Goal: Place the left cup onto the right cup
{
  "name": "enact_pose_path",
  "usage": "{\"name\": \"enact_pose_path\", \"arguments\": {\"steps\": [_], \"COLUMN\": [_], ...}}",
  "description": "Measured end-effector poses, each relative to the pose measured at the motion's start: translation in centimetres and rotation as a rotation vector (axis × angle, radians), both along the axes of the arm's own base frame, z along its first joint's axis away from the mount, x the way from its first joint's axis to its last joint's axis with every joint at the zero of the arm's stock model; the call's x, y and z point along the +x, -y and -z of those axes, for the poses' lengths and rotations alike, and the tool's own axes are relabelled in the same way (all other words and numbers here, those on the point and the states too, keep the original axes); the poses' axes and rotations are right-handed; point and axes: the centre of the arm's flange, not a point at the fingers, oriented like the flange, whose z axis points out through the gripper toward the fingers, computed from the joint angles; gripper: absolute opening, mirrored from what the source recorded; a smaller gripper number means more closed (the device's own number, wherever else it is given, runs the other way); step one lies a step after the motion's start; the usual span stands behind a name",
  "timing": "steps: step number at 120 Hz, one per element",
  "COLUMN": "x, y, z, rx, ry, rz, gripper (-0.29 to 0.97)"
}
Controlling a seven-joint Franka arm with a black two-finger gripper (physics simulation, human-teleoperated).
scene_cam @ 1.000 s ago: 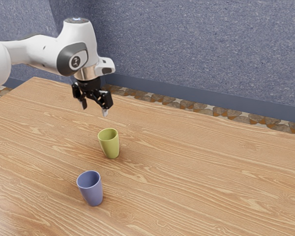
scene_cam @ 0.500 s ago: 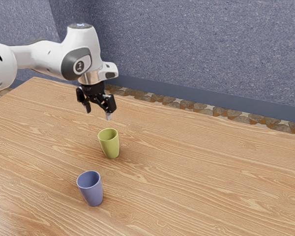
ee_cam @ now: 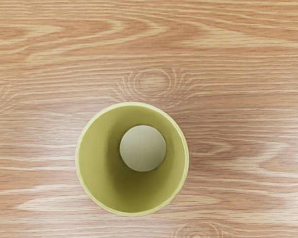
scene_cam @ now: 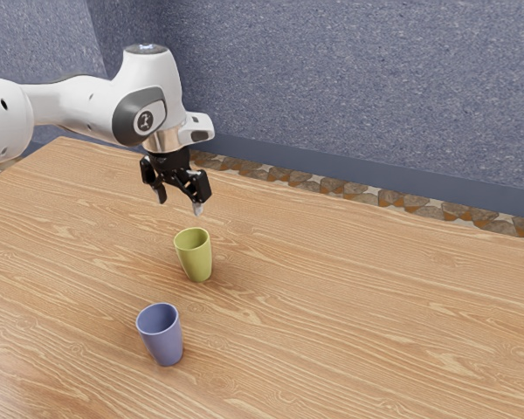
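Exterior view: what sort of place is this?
Probably a simulated tabletop test cell, not a home: wood-grain table, blue-grey textured wall with a pebble strip at its foot, green cup and purple cup.

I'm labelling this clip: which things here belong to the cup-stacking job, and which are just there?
In the job: yellow-green cup; lavender-blue cup; gripper, open above the yellow-green cup.
Just there: wooden table; grey wall.
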Motion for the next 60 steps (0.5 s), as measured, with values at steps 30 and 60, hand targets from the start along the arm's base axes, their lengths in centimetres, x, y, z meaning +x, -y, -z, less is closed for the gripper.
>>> {"name": "enact_pose_path", "arguments": {"steps": [30, 60], "x": [-0.1, -0.6], "y": [0.5, 1.2], "z": [0.3, 1.7], "rx": [-0.013, -0.026], "ry": [-0.004, -0.020], "rz": [0.001, 0.003], "gripper": [0.68, 0.68]}}
